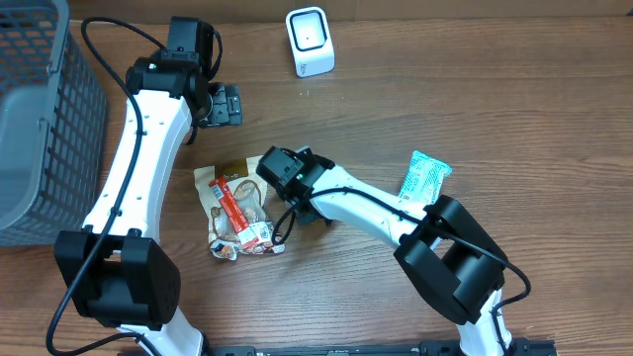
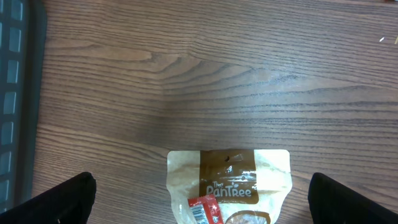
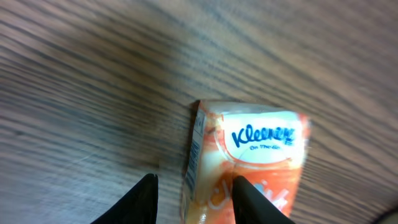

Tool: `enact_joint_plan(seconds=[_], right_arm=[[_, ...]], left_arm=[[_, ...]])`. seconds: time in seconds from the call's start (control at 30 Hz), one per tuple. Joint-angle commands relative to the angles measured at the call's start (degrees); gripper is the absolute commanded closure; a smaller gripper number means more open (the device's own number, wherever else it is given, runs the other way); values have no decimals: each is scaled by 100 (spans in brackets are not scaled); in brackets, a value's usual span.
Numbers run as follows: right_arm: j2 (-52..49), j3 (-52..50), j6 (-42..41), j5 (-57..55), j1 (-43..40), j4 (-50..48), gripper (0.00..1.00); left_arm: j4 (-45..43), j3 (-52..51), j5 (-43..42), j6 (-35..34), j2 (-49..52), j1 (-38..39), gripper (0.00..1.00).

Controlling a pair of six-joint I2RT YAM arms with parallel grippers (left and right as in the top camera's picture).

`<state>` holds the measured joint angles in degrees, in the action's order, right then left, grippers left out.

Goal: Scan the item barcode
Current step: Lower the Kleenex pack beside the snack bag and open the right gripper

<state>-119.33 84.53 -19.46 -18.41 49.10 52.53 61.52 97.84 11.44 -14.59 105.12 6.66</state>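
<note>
Left gripper [image 2: 202, 211] fingers spread wide, empty, PanTree pouch [image 2: 229, 186] lying between them. Right gripper [image 3: 193, 202] fingers part-open around the Kleenex pack's [image 3: 249, 165] left edge, contact unclear. Pack looks light, soft, slick; grip the short sides, keep barcode clear.

lying flat on the wooden tabletop [image 2: 186, 74] by the bottom edge of the view: a tan and brown pantree pouch [image 2: 229, 183], a red packet [image 2: 205, 210] overlapping its lower part. flanked by two dark fingertips [image 2: 59, 200] set wide apart in the bottom corners, touching nothing. along the left edge, a grey mesh basket [image 2: 15, 106].
</note>
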Motion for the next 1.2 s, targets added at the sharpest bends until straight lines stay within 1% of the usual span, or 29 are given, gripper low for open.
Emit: enact_joint_plan(seconds=[0.0, 0.1, 0.17, 0.2, 0.27, 0.3, 0.33, 0.43, 0.6, 0.7, 0.77, 0.9, 1.0, 1.07, 1.17], right_arm=[[-39, -380, 0, -138, -46, -227, 60], [-39, -540, 4, -348, -133, -249, 62], [-39, -557, 20, -258, -197, -256, 66], [-39, -553, 17, -192, -210, -273, 71], [-37, -505, 17, -120, -210, -275, 85], [-37, -472, 20, -122, -210, -273, 90], [-31, -422, 17, -122, -210, -256, 93], [0, -149, -11, -39, -238, -109, 96], [203, 758, -9, 584, -426, 540, 96], [413, 1158, -11, 1364, -638, 719, 97], [531, 1237, -72, 2076, -868, 688, 97], [520, 1176, -133, 4100, -1495, 503, 96], [452, 874, -131, 5193, -1803, 35, 96], [442, 584, -136, 5471, -1880, -348, 96], [442, 94, -164, 5480, -1884, -903, 96]], left_arm=[[-4, 90, 76, -20, -87, 11, 0], [-4, 90, 74, -20, -87, 11, 0], [-4, 90, 74, -20, -87, 11, 0], [-4, 90, 74, -20, -87, 11, 0], [-4, 90, 74, -20, -87, 11, 0], [-4, 90, 74, -20, -87, 11, 0], [-4, 90, 74, -20, -87, 11, 0], [-4, 90, 74, -20, -87, 11, 0], [-4, 90, 74, -20, -87, 11, 0], [-4, 90, 74, -20, -87, 11, 1], [-4, 90, 74, -20, -87, 11, 0], [-4, 90, 74, -20, -87, 11, 0], [-4, 90, 74, -20, -87, 11, 0], [-4, 90, 74, -20, -87, 11, 0], [-4, 90, 74, -20, -87, 11, 0]])
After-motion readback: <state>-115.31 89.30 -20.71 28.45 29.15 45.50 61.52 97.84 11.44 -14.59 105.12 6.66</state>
